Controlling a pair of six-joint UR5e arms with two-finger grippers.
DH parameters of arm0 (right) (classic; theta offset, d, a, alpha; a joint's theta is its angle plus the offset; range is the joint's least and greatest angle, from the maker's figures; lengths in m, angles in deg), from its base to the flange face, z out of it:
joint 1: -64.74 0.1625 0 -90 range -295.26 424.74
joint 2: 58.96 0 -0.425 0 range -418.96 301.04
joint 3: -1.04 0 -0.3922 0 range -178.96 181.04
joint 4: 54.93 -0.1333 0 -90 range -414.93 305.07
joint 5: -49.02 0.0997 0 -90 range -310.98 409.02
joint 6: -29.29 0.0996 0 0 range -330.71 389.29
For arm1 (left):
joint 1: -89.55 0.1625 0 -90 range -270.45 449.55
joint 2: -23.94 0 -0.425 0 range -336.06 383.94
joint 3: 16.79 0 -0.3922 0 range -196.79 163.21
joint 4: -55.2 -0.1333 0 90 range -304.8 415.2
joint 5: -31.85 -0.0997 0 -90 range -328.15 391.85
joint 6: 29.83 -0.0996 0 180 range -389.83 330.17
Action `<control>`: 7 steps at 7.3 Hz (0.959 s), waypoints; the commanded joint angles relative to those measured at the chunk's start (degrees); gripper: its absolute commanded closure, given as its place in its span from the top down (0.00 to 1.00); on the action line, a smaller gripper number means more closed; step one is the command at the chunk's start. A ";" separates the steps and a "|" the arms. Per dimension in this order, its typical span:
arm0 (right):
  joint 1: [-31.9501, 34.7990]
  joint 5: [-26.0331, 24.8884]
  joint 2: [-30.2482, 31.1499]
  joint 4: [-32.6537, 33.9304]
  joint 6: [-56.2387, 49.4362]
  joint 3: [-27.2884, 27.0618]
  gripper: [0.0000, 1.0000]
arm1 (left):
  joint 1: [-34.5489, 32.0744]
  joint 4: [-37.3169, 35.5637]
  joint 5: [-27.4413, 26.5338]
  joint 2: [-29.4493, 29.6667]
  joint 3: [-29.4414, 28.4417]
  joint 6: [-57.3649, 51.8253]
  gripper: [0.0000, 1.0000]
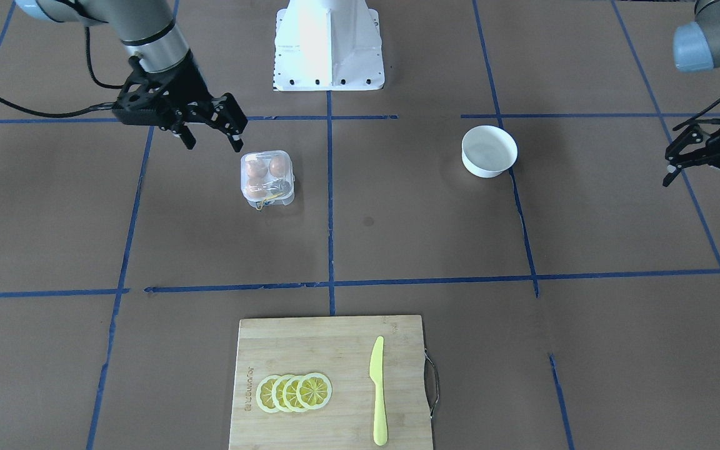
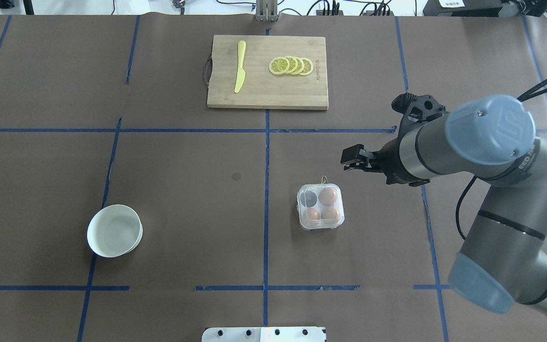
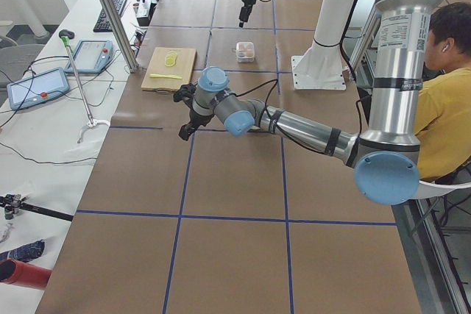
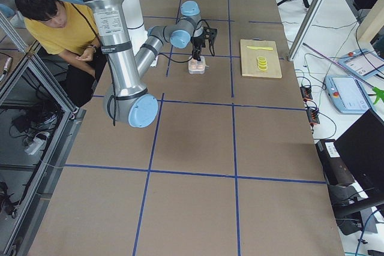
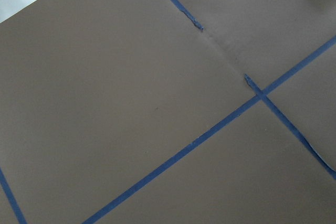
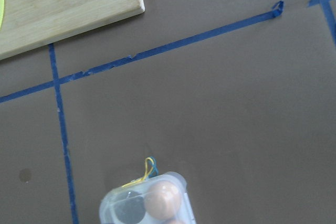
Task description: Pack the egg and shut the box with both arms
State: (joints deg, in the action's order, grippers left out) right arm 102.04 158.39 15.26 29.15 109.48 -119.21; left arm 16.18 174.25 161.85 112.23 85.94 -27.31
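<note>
The brown-papered table [image 2: 183,166] carries everything. The right arm [image 2: 444,142] holds the right gripper [image 2: 352,159] near the egg carton [image 2: 321,206] without touching it, jaws apart. The left gripper [image 1: 700,190] hangs well off to the side, jaws also spread. On the bamboo cutting board [image 2: 266,90] lie lemon slices [image 2: 291,65] and a yellow knife [image 2: 240,66]. A white bowl [image 2: 112,230] stands well apart. The carton holds three brown eggs [image 2: 328,194]. Its fourth cup looks dark.
</note>
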 commanded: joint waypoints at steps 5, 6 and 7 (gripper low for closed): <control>26.12 16.11 15.59 -0.32 -45.05 8.25 1.00 | -7.13 2.67 -1.92 -6.47 -10.54 -8.67 1.00; 31.03 19.10 17.44 -0.32 -54.09 10.80 1.00 | -7.13 2.51 -2.37 -5.69 -10.71 -8.67 1.00; 36.38 22.43 18.85 -0.41 -62.97 14.47 1.00 | -7.05 2.34 -2.38 -5.24 -10.54 -8.76 1.00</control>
State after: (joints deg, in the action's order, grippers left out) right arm 131.79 176.65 31.91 28.81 58.10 -108.85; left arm 9.13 176.51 159.92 106.56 75.38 -36.03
